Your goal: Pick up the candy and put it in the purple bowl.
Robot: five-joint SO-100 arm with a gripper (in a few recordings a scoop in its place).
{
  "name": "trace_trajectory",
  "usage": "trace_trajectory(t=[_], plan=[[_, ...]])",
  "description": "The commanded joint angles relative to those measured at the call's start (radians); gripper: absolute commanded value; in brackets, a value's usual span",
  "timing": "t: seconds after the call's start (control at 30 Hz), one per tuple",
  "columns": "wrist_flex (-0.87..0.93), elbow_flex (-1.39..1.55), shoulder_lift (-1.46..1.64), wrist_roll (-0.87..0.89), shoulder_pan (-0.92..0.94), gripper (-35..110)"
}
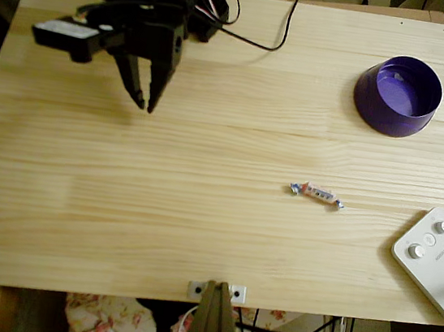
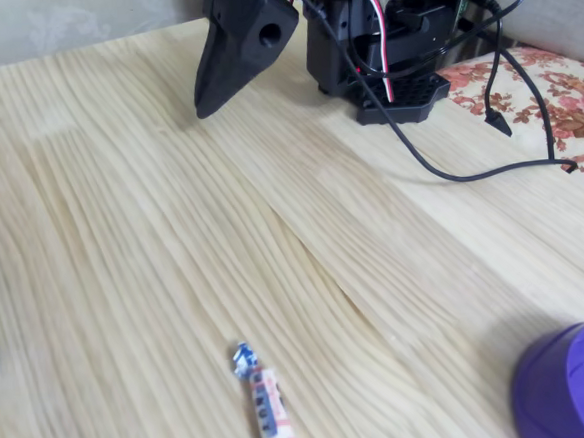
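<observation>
The candy point(image 1: 317, 193) lies flat on the wooden bench point(image 1: 199, 212), well apart from the purple bowl point(image 1: 397, 95) near the far right corner. The gripper point(image 1: 145, 107) hangs over the bench's far left, jaws slightly apart and empty.

The pale pine-plank tabletop point(image 1: 199, 212) is light yellow-tan with long darker grain streaks running along its boards. The small wrapped candy point(image 1: 317, 193) has a pinkish-white wrapper with small dark and reddish marks and twisted bluish-silver ends; in the fixed view point(image 2: 269, 409) the marks read as blue and red. The round plastic purple bowl point(image 1: 397, 95) is deep purple outside and slightly lighter violet inside. The matte black plastic tool point(image 1: 143, 102) matches the black arm base point(image 2: 390, 42), which carries red, white and black wires. The flat white device point(image 1: 439, 260) has white round buttons. A floral fabric point(image 2: 564, 100) is cream with red-pink flowers.
</observation>
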Motion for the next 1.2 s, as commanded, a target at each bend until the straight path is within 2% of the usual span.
trace_trajectory(t=[0.0, 1.0, 1.17], plan=[[0.011, -0.020, 0.014, 0.014, 0.014, 3], [0.011, -0.020, 0.014, -0.026, -0.026, 3], [0.011, -0.020, 0.014, -0.048, -0.046, -1]])
